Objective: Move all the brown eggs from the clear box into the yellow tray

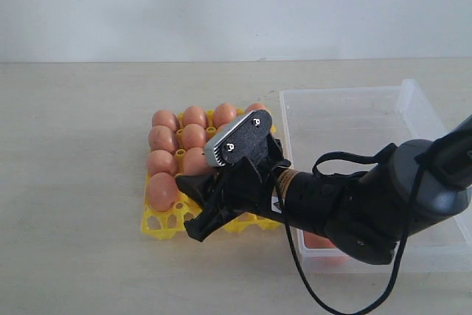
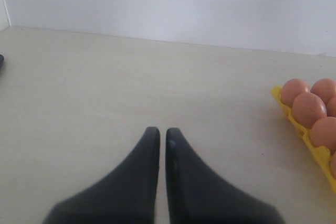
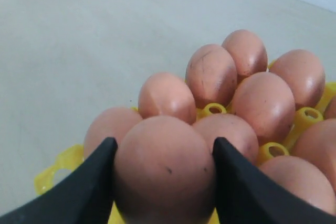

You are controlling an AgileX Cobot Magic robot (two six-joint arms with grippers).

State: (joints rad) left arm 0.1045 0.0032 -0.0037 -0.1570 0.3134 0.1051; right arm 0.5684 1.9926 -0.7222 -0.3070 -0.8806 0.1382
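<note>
Egg (image 3: 164, 182): is gripped across its width by the right gripper (image 3: 164, 145), jaws parted only egg-wide, and is held low over the tray's (image 1: 167, 224) bare front cups, apparently for seating there; left gripper (image 2: 158, 135) is closed, empty

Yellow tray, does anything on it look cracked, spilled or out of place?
Nothing stands out. The eggs sit in their cups in the tray, none visibly cracked or leaking. One shell has faint dark specks, likely just dirt. The right gripper grips another egg over the tray.
</note>
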